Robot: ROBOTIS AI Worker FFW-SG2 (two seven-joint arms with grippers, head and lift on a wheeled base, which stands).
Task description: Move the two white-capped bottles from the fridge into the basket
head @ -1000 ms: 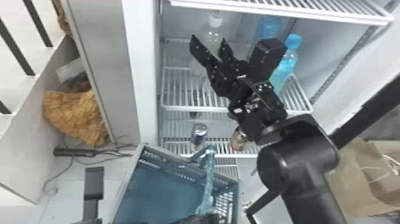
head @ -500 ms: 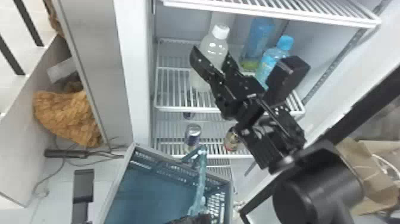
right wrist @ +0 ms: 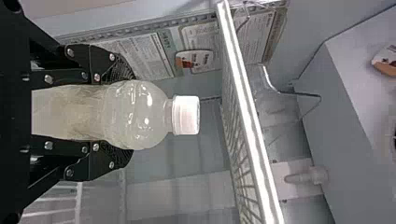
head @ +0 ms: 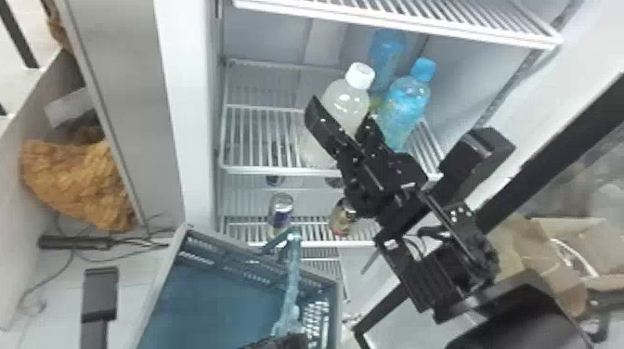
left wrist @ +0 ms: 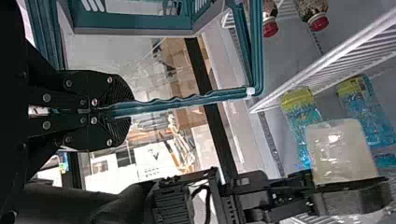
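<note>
Clamping the white-capped bottle over the fridge shelf in the right gripper, pinching the basket handle with the left gripper, and probably needing a slow, steady pull past the blue bottle.

I see a bottle on the fridge shelf at twelve o'clock, two others towards one, containers a shelf below, the basket out front at seven.

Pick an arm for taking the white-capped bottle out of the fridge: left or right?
Right, I'd say. The right gripper is around the white-capped bottle. The left gripper is shut on the basket handle, so it would likely have to let go first.
</note>
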